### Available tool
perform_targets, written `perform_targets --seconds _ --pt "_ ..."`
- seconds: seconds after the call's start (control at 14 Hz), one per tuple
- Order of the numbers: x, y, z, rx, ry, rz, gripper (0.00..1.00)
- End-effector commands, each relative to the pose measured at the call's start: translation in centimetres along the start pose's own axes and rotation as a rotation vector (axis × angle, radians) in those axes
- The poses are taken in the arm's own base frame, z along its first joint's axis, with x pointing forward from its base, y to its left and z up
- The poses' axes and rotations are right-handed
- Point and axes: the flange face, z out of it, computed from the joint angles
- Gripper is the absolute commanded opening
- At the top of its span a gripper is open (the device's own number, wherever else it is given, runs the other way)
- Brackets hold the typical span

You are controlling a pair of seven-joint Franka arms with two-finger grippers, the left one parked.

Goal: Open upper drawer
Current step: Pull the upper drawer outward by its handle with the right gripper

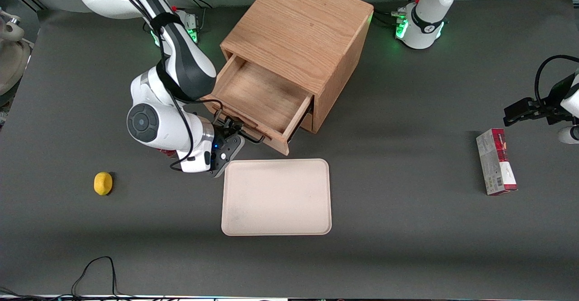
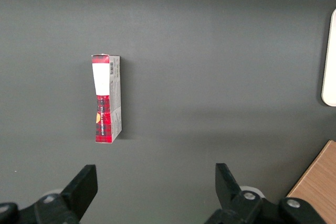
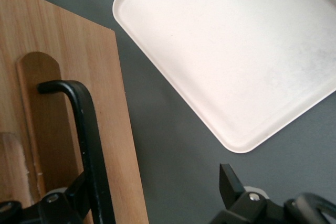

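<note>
The drawer (image 1: 258, 97) is pulled out. The gripper (image 1: 233, 131) is at its handle (image 3: 86, 145), fingers (image 3: 231, 184) spread around it. Next: back away.

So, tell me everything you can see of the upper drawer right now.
The upper drawer is light oak and pulled well out of the wooden cabinet, its shallow interior bare. A thin dark bar handle runs along its front. The gripper sits at that handle, fingers open around the bar. The drawer front nears the beige tray.
</note>
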Motion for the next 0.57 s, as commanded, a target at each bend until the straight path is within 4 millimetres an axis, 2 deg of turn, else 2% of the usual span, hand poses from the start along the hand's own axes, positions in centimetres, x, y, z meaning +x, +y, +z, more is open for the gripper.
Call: perform_targets --seconds 0.0,0.14,0.43,0.5 --pt "1.0 1.4 -0.7 0.005 0.03 -0.031 1.0" --pt "0.8 2.6 -1.0 0.004 0.036 -0.021 1.0" --pt "1.0 3.5 -1.3 0.001 0.044 -0.019 1.0" --pt "0.8 4.2 -1.5 -0.002 0.05 -0.01 1.0"
